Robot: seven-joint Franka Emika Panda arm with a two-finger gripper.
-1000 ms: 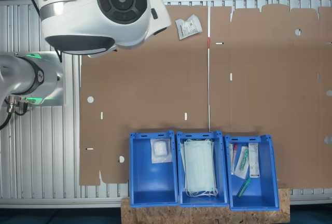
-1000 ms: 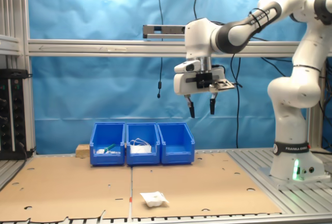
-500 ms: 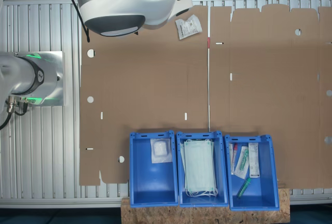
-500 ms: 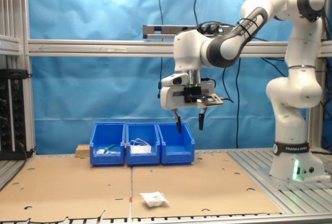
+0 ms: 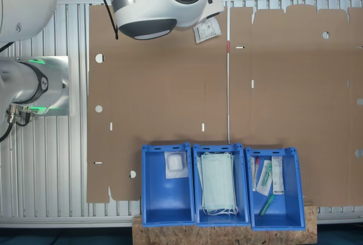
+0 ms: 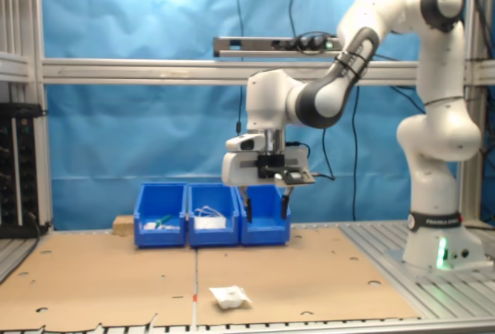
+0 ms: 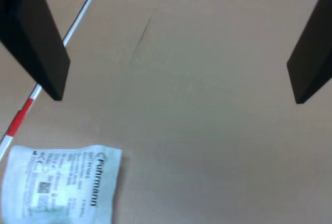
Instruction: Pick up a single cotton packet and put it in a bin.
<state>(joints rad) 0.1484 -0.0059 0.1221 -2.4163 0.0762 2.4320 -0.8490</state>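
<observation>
The white arm reaches out over the brown cardboard sheet [image 5: 170, 92] that covers the worktop, and its gripper [image 6: 264, 207] hangs in the air with its two dark fingers [image 7: 39, 42] spread wide and nothing between them. In the second exterior view the fingertips point straight down, well above the cardboard, in front of the row of blue bins.

The cotton packet [image 5: 206, 30] lies flat on the cardboard near the edge farthest from the bins — a small, wrinkled white square with dark print. In the first exterior view the arm's bulky wrist covers one corner of it. In the second exterior view the packet [image 6: 230, 297] sits close to the front edge of the sheet, just beside a thin white rod [image 5: 228, 75] with a red band that lies along the seam between the two cardboard panels. The wrist view looks down on it [image 7: 59, 185]: it lies off to one side of the open fingers, not between them, and the rod [image 7: 49, 73] runs past it.

Three blue bins stand side by side, touching, at the opposite edge of the cardboard. The bin [image 5: 168, 191] at the first exterior view's left holds one small white packet [image 5: 176, 164]. The middle bin [image 5: 221, 218] holds pale green face masks [image 5: 218, 182], and the last bin [image 5: 295, 191] holds tubes and slim boxes [image 5: 269, 180].
</observation>
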